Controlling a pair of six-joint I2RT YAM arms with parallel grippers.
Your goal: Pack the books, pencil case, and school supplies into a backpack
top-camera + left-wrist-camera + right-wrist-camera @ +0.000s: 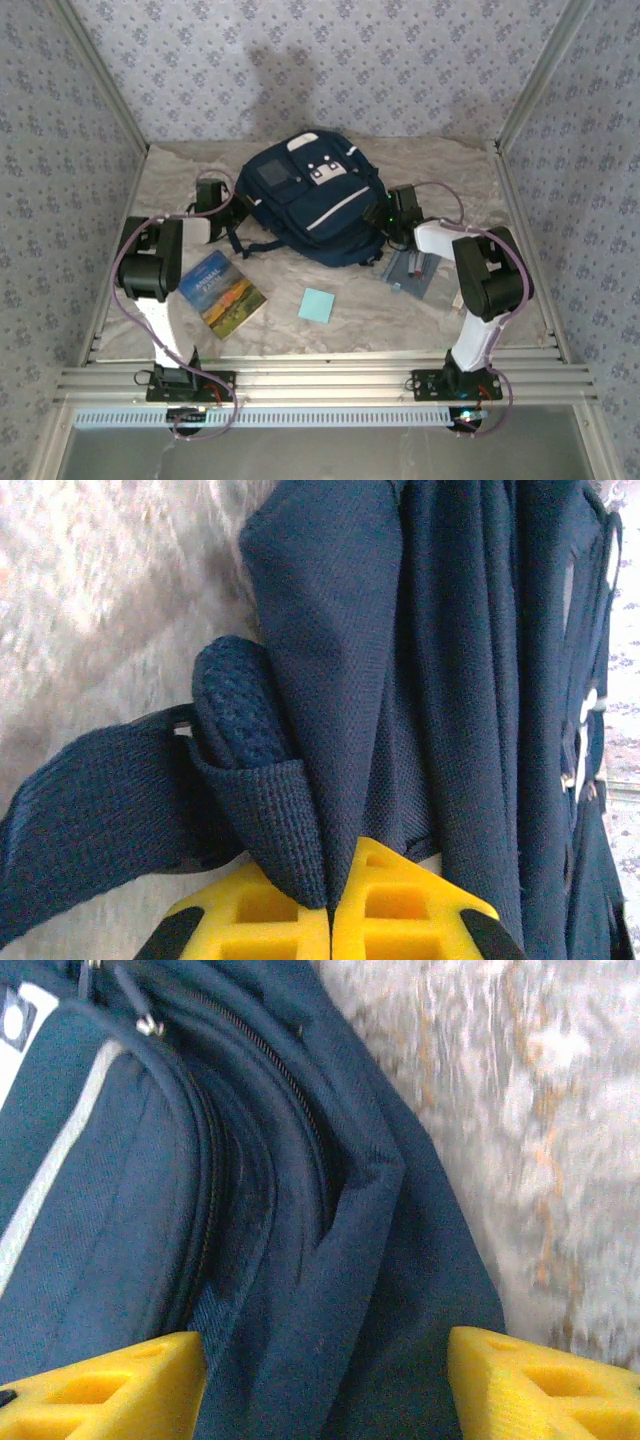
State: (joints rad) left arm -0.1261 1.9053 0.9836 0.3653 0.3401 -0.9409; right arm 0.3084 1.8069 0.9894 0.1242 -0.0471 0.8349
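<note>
One backpack [305, 200] lies at the middle rear of the table [380, 320]: navy woven fabric, white trim stripes, grey and white patches. Its strap [235, 705] is padded mesh. One book [222, 293], thin with a glossy landscape cover, lies flat at front left. One pad [316, 305], small, square and light blue, lies at front centre. One pencil case [418, 270], flat and translucent with pens inside, lies just right of the backpack.

Left gripper [330, 910]: yellow ribbed fingers [250, 920] are closed on a fold of backpack fabric.

Right gripper [325, 1380]: fingers are held apart, astride a seamed backpack edge beside the zip [250, 1050].
</note>
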